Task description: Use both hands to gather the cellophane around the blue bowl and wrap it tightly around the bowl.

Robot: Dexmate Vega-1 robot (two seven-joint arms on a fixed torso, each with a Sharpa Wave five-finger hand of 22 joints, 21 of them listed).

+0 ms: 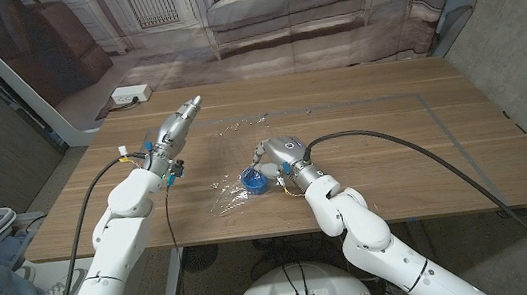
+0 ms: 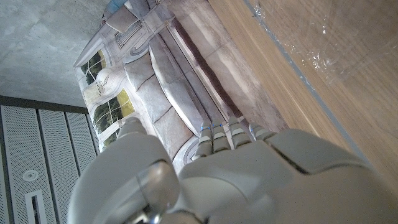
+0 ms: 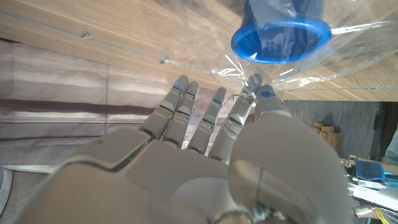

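1. Blue bowl (image 1: 253,180): mid-desk (image 1: 395,151), lying under loose cellophane (image 1: 227,194).
2. My right hand (image 1: 277,154): just beside the bowl, thumb and forefinger pinching the cellophane, ready to gather.
3. My left hand (image 1: 173,128): well apart from the bowl, raised; open and empty.

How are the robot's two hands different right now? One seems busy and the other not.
The right hand sits beside the blue bowl at the cellophane; the left hand is raised, well away from both. The right hand's fingers pinch the film; the left hand points toward the table's far edge. Only the left looks empty.
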